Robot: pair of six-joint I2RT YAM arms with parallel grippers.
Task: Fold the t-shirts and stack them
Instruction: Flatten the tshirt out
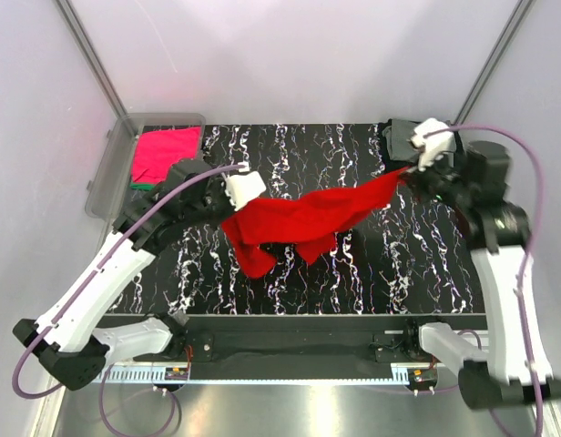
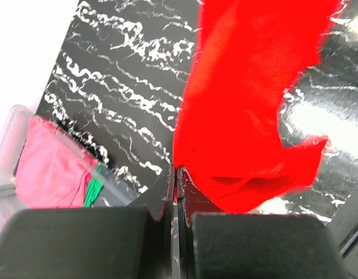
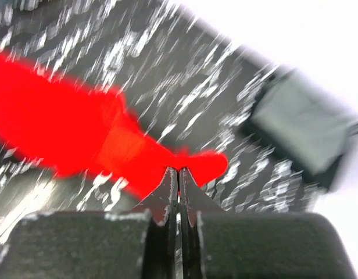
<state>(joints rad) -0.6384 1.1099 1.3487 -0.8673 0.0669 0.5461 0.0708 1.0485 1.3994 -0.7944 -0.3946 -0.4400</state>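
A bright red t-shirt hangs stretched between my two grippers above the black marbled table, and its middle sags toward the table. My left gripper is shut on the shirt's left end, and the cloth spreads out beyond the closed tips. My right gripper is shut on the right end, with a red corner pinched at its tips. A magenta-pink t-shirt lies folded in the bin on top of a green one. A grey folded t-shirt lies at the back right.
The clear plastic bin stands at the table's back left corner, close to my left arm. White walls close in the back and both sides. The grey t-shirt lies just behind my right wrist.
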